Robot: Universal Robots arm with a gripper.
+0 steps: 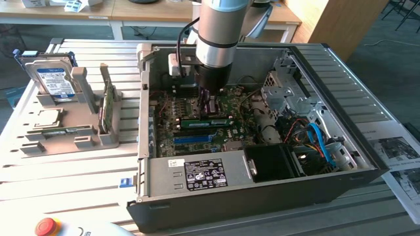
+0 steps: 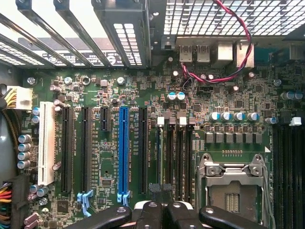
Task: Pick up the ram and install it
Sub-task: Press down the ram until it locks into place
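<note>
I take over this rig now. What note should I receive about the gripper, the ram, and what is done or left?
Gripper: shut, lowered inside the computer case over the memory slots.
The ram: lies along a slot directly below the fingers; I cannot tell if it is gripped or only touched.
A second, similar stick stands in the holder outside the case.
Done: the ram is at the slot.
Left: full seating is not confirmed.
</note>
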